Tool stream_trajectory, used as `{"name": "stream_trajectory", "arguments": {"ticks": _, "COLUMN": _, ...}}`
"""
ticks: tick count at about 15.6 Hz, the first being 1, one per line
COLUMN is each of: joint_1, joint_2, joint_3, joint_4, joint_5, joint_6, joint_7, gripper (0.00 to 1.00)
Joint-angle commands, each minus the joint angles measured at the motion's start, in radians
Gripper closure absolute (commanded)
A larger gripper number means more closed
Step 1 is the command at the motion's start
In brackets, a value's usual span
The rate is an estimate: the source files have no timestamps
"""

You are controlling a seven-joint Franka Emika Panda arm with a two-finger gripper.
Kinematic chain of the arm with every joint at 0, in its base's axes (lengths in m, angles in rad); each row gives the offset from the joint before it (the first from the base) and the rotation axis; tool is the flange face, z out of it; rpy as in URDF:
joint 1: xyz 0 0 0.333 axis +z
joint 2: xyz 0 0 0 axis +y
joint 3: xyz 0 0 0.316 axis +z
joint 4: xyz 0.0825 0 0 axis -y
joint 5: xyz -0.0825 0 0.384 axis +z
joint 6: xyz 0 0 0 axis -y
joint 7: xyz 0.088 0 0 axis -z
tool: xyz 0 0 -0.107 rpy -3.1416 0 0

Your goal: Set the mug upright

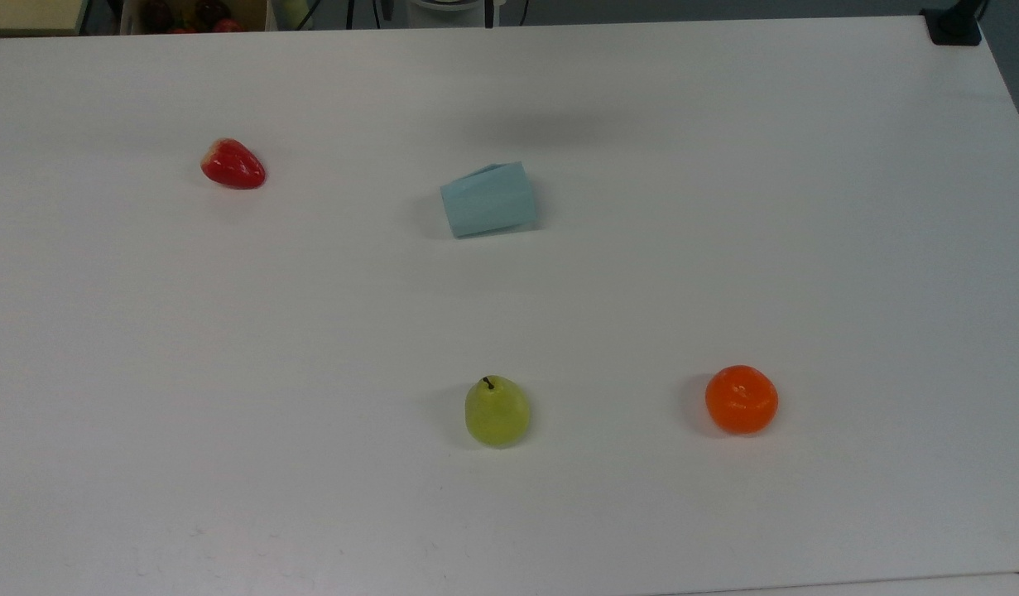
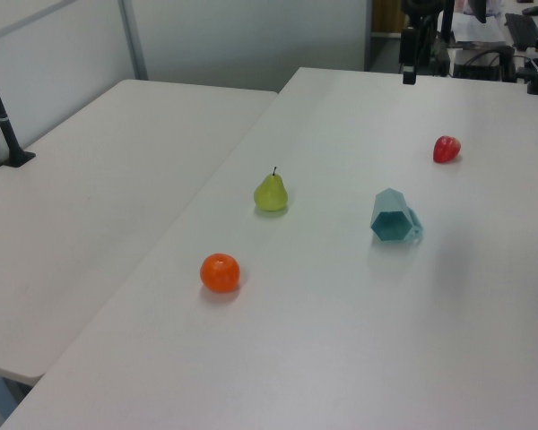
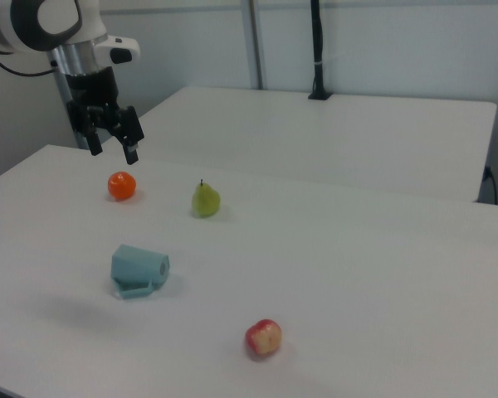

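Note:
The pale blue-teal faceted mug [image 1: 488,199] lies on its side near the middle of the white table [image 1: 724,248]. In the left view the mug [image 2: 393,217] turns its hexagonal rim and darker inside toward the camera. In the right view the mug [image 3: 139,267] rests with its handle low against the table. My gripper [image 3: 113,151] hangs open and empty well above the table. The left view has the gripper [image 2: 409,79] as a dark shape high over the table's far end.
A green pear [image 1: 497,411], an orange [image 1: 742,400] and a red strawberry-like fruit [image 1: 233,164] lie spread around the mug, each well apart from it. A second white table [image 2: 90,179] adjoins, with a black post [image 2: 4,116] clamped to it.

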Motion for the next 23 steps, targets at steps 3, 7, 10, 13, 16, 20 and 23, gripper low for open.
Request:
{"name": "stream_trajectory", "arguments": {"ticks": 3, "joint_1": 0.000, "joint_2": -0.013, "joint_3": -0.005, "joint_4": -0.032, "joint_5": 0.014, "joint_6": 0.043, "joint_7": 0.002, "gripper": 0.00}}
{"name": "stream_trajectory", "arguments": {"ticks": 7, "joint_1": 0.001, "joint_2": 0.001, "joint_3": -0.003, "joint_4": -0.032, "joint_5": 0.011, "joint_6": 0.043, "joint_7": 0.002, "gripper": 0.00}}
{"name": "stream_trajectory", "arguments": {"ticks": 10, "joint_1": 0.020, "joint_2": 0.007, "joint_3": -0.002, "joint_4": -0.032, "joint_5": 0.000, "joint_6": 0.043, "joint_7": 0.002, "gripper": 0.00}}
{"name": "stream_trajectory", "arguments": {"ticks": 13, "joint_1": 0.114, "joint_2": 0.014, "joint_3": -0.002, "joint_4": -0.043, "joint_5": -0.076, "joint_6": 0.032, "joint_7": 0.013, "gripper": 0.00}}
{"name": "stream_trajectory", "arguments": {"ticks": 16, "joint_1": 0.181, "joint_2": 0.022, "joint_3": 0.000, "joint_4": -0.064, "joint_5": -0.146, "joint_6": 0.029, "joint_7": 0.019, "gripper": 0.00}}
{"name": "stream_trajectory", "arguments": {"ticks": 20, "joint_1": 0.210, "joint_2": 0.045, "joint_3": 0.075, "joint_4": -0.093, "joint_5": -0.261, "joint_6": 0.027, "joint_7": 0.062, "gripper": 0.00}}
{"name": "stream_trajectory", "arguments": {"ticks": 23, "joint_1": 0.224, "joint_2": 0.088, "joint_3": 0.164, "joint_4": -0.141, "joint_5": -0.403, "joint_6": 0.031, "joint_7": 0.248, "gripper": 0.01}}
